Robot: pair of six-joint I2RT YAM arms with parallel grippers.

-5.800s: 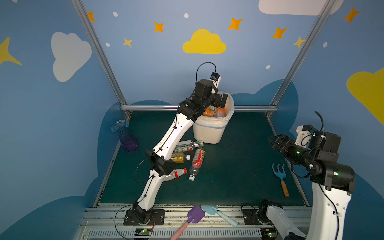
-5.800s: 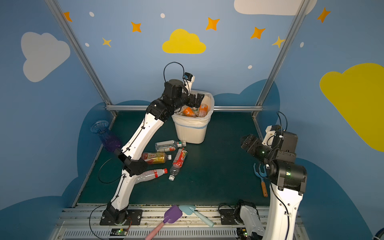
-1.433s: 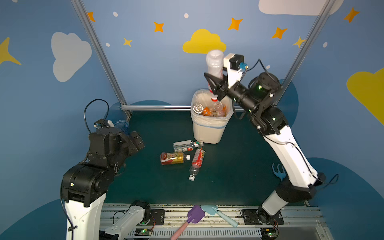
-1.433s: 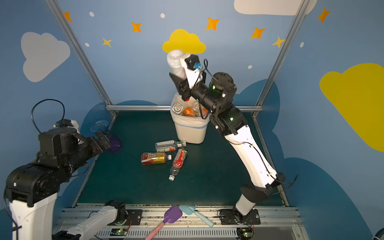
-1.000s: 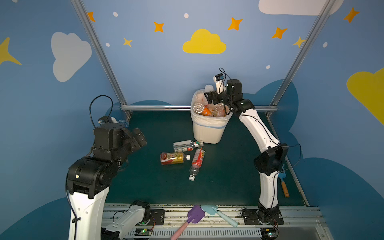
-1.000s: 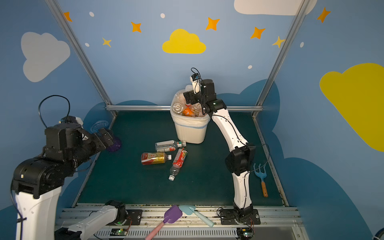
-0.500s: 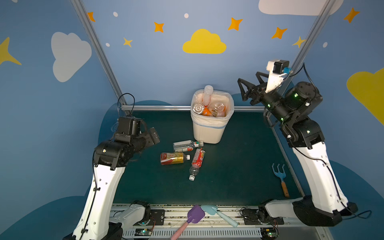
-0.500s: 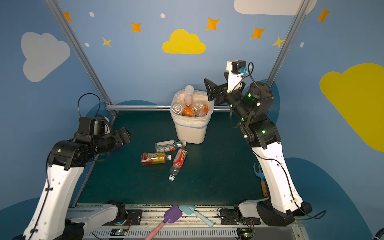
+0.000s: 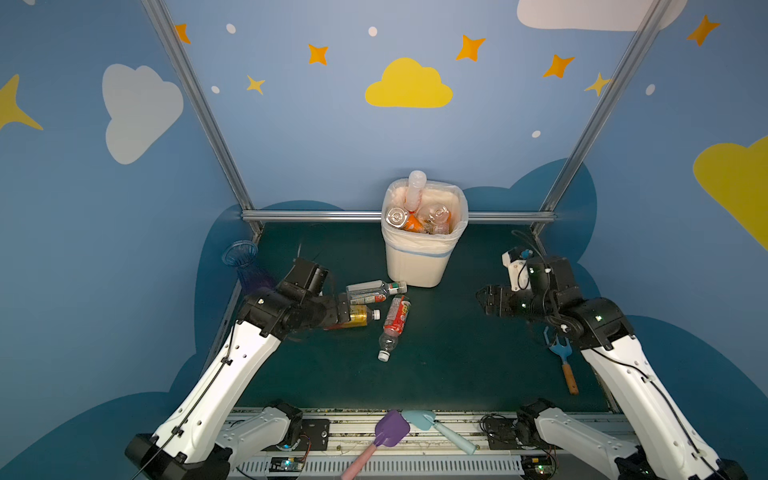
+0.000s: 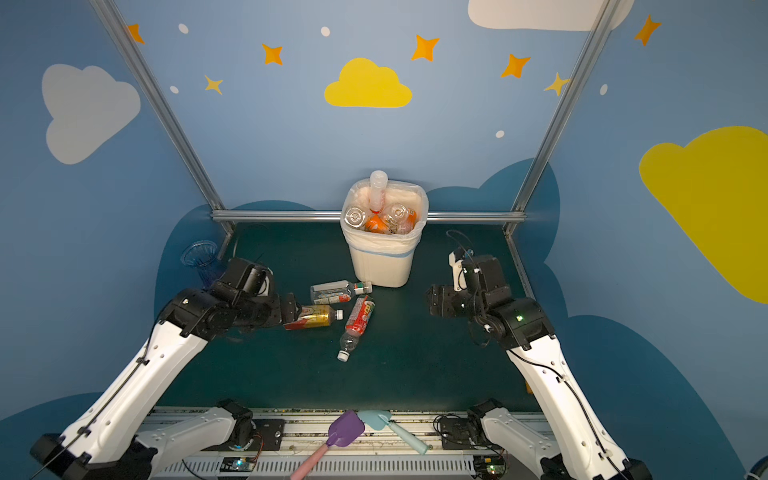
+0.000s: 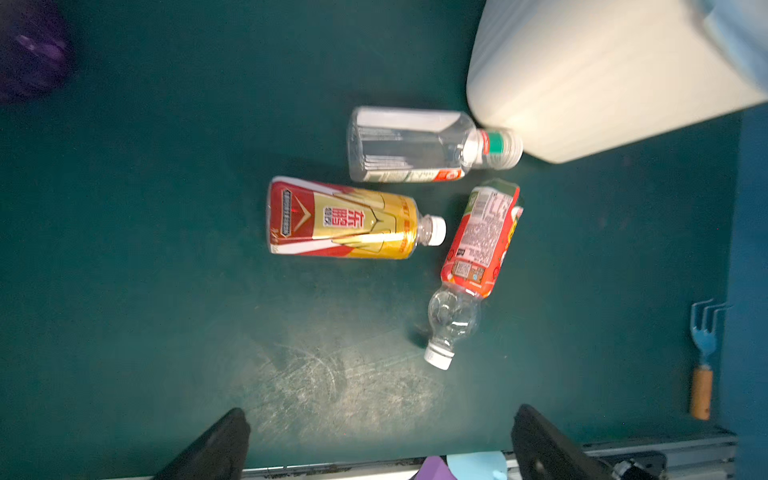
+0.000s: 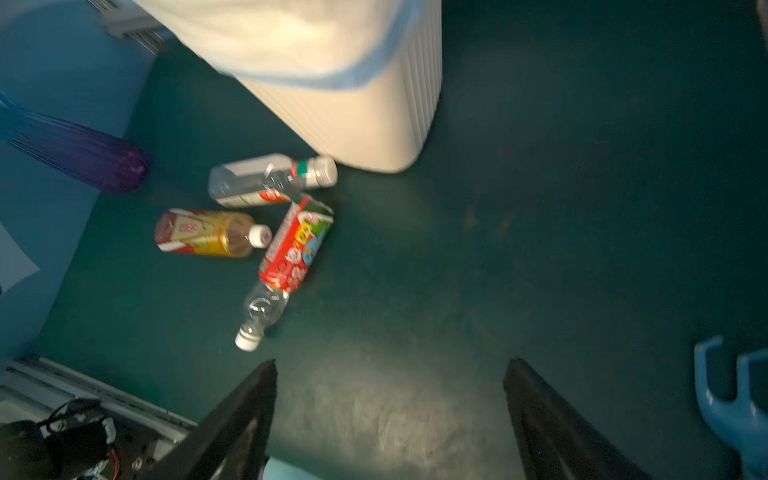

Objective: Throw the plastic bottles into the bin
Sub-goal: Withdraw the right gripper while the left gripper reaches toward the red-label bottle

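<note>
Gold bottle (image 10: 314, 316) lying crosswise, cap rightward, red bottle (image 10: 360, 315) cap frontward

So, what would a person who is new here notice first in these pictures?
The bin at the back of the green mat, heaped so full that a pale bottle sticks up above its rim. Next, three bottles lying close together on the mat just in front of it, left of the middle.

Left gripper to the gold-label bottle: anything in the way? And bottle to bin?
Nothing visible between the left gripper and the gold-label bottle: only bare mat. Toward the bin, the clear bottle lies on the mat between them, and an upright bottle sticks out above the crowded rim.
</note>
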